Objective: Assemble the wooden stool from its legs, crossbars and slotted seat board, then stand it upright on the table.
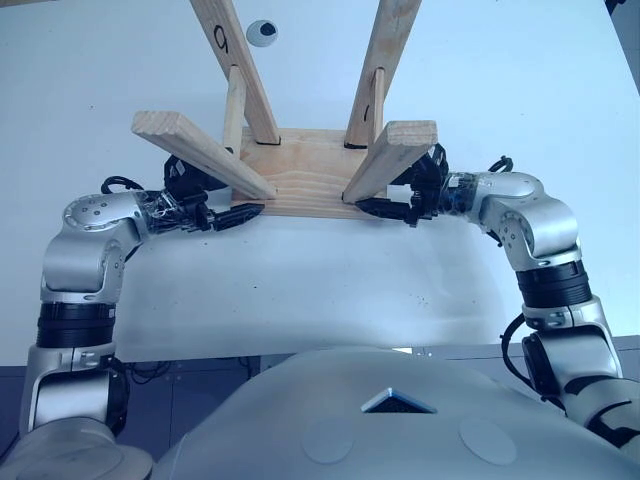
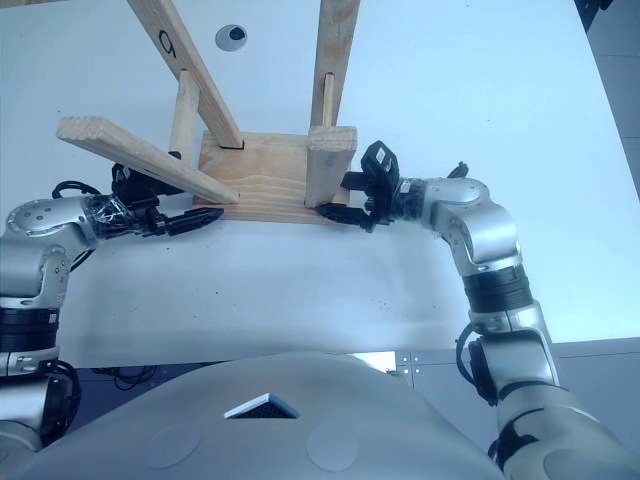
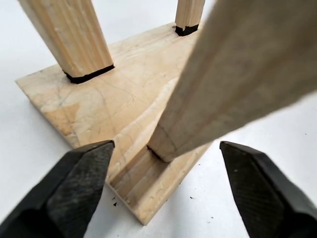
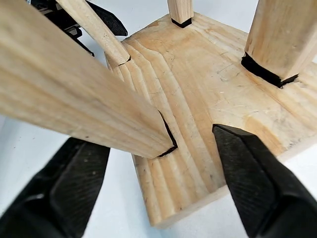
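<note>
Stool seen from the head view: the pale wooden stool (image 1: 300, 150) stands upside down on the white counter (image 1: 300, 290). Its flat slotted seat board (image 1: 300, 178) lies on the surface and its four square legs rise and splay outward, so its long axis points up. The two near legs (image 1: 200, 150) lean towards the camera, one to the left and one to the right. Both arms are bent at the elbow, with the forearms turned inward low over the counter. The left gripper (image 1: 245, 214) sits at the board's near left corner and the right gripper (image 1: 385, 208) at its near right corner, each pointing inward along the near edge.

Left wrist view: the black fingers (image 3: 79, 193) are spread wide on either side of the near left leg's foot, where it enters its slot, and no contact is visible.

Right wrist view: this gripper's fingers (image 4: 257, 183) stand wide apart, straddling the near right leg's base and the board's corner. Whether they touch the wood I cannot tell.
</note>
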Tool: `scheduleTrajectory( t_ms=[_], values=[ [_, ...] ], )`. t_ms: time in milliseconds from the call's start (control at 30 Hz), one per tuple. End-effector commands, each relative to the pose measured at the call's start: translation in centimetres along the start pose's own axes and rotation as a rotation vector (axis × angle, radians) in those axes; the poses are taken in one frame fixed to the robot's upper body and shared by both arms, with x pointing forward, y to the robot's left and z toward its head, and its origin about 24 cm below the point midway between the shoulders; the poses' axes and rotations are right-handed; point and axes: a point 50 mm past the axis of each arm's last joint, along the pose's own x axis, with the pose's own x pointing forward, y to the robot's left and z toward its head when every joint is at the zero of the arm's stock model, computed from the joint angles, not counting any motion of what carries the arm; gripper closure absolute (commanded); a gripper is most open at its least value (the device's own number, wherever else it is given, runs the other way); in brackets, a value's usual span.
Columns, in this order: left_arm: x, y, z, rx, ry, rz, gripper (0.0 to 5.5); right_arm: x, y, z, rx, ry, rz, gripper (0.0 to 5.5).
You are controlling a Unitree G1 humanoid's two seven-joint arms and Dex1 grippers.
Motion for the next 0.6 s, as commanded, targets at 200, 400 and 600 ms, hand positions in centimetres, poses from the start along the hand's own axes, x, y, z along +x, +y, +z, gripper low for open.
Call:
scheduleTrajectory(
  t_ms=[200, 400, 600],
  values=[
    [0.2, -0.2, 1.0, -0.081, -0.014, -0.060, 3.01, 0.2, 0.4, 1.1, 0.065, 0.007, 0.101, 3.34],
    [-0.2, 0.1, 1.3, -0.184, 0.024, -0.051, 3.79, 0.0, 0.6, 2.3, 0.136, 0.008, 0.179, 3.83],
    [-1.3, -1.6, 2.2, -0.340, 0.052, -0.150, 3.86, -1.0, 0.8, 4.0, 0.287, -0.029, 0.283, 3.93]
  ],
)
